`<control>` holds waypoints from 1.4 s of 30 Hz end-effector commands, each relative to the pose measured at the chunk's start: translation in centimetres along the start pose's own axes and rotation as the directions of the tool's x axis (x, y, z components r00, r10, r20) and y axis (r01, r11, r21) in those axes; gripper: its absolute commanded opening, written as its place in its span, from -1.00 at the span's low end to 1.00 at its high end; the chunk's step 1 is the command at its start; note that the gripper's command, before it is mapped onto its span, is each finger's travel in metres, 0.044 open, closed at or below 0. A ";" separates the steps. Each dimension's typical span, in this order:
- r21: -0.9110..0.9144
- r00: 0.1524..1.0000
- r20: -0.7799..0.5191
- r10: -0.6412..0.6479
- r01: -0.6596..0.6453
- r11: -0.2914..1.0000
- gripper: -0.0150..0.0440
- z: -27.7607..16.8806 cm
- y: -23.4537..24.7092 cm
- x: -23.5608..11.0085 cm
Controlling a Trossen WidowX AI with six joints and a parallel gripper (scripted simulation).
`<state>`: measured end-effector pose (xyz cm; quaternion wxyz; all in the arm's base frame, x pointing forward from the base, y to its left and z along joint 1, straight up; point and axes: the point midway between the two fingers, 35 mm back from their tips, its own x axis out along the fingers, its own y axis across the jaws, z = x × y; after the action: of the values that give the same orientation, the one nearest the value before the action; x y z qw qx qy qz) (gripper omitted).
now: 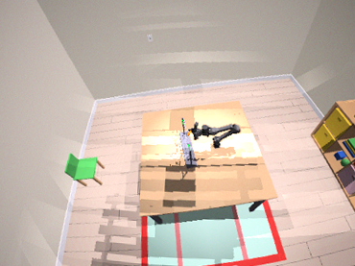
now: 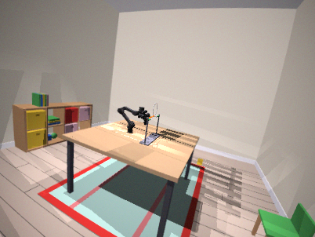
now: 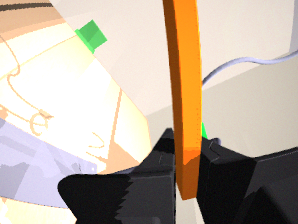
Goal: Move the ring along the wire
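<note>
My gripper (image 1: pixel 192 132) (image 2: pixel 148 118) (image 3: pixel 174 132) is shut on the orange handle (image 1: pixel 189 132) (image 2: pixel 152 117) (image 3: pixel 185 75), whose lower end sits between the fingertips. The grey wire (image 2: pixel 155 104) (image 3: pixel 240 60) arches up between two dark posts (image 2: pixel 146 133) (image 2: pixel 157 125). In the top view, one green part (image 1: pixel 183 122) is at the back and the other green part (image 1: pixel 189 147) is nearer the front; the handle is between them, closer to the back one. In the wrist view, the wire passes behind the handle, with a green bit (image 3: pixel 204 131) beside the fingers. The ring is too small or out of view, so its clearance cannot be told.
The posts stand on a grey-blue base (image 1: pixel 187 149) (image 2: pixel 146 142) (image 3: pixel 30 160) on the wooden table (image 1: pixel 154 193) (image 2: pixel 98 142). The arm reaches in from the shelf side. A green chair (image 1: pixel 81 168) (image 2: pixel 276 227) and a shelf (image 2: pixel 20 131) stand away from the table.
</note>
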<state>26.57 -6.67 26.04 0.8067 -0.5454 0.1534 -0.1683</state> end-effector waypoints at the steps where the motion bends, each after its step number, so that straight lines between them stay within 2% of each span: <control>1: 0.093 0.998 -0.015 0.059 -0.057 0.994 -1.00 -0.1 1.8 -0.2; 8: 0.239 0.989 -0.020 0.145 -0.137 0.961 -1.00 0.3 4.2 -0.8; 17: 0.412 0.975 0.068 0.210 -0.219 0.885 -1.00 1.4 7.2 -0.7; 30: 0.637 0.936 0.110 0.334 -0.325 0.699 -1.00 3.8 10.8 -2.5; 42: 0.763 0.899 0.158 0.409 -0.374 0.528 -1.00 6.3 12.8 -4.2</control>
<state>26.92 3.93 16.78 0.9720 -0.1205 0.1960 -0.0480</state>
